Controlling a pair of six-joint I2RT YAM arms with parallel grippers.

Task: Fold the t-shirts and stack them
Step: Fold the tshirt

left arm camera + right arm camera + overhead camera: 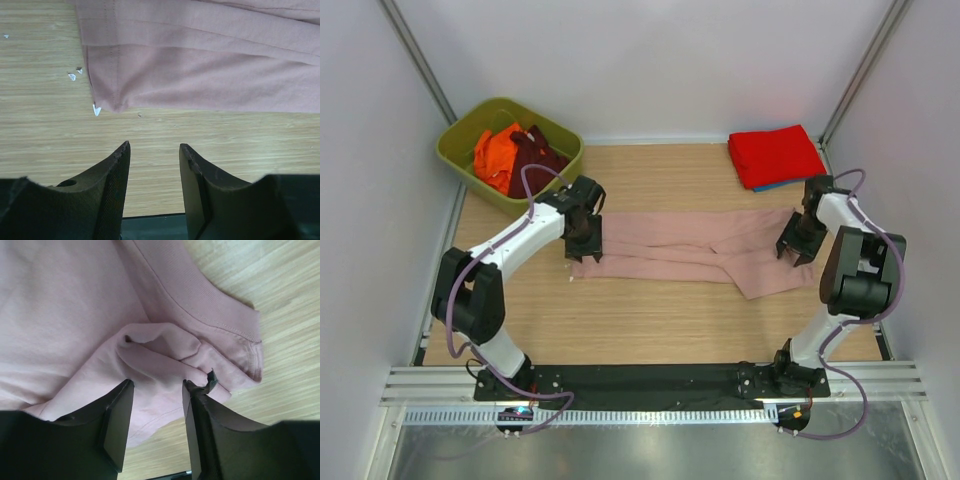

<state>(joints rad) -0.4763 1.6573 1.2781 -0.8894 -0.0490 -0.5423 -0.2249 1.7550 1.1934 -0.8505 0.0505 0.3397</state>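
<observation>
1. Shirt first: the dusty-pink t-shirt (690,250) lies in the middle of the bench (650,325). It is folded into a narrow strip, with its long axis running left to right between the two arms.
2. The left tool (152,145) is spread and holds nothing. It hovers over bare wood, and the shirt's near-left corner, with its stitched hem, sits just ahead of the tips and a touch left of the gap.
3. The right tool (157,382) is spread too, down at the opposite end. It straddles a rucked fold just beside a stitched edge; cloth lies between the fingers, but I see no pinch on it.
4. Each arm is nearest its own end, left at the hem and right at the far end, so the two stand well apart along the strip.
5. My read: the next fold goes end over end along that long axis. The left tool would need to reach forward for its corner, while the right only has to close.
6. Elsewhere, a folded red t-shirt (775,155) rests on a blue t-shirt (770,186) at the far right. An orange t-shirt (498,155) and a maroon t-shirt (535,155) wait in the green bin (460,150) at the far left.
</observation>
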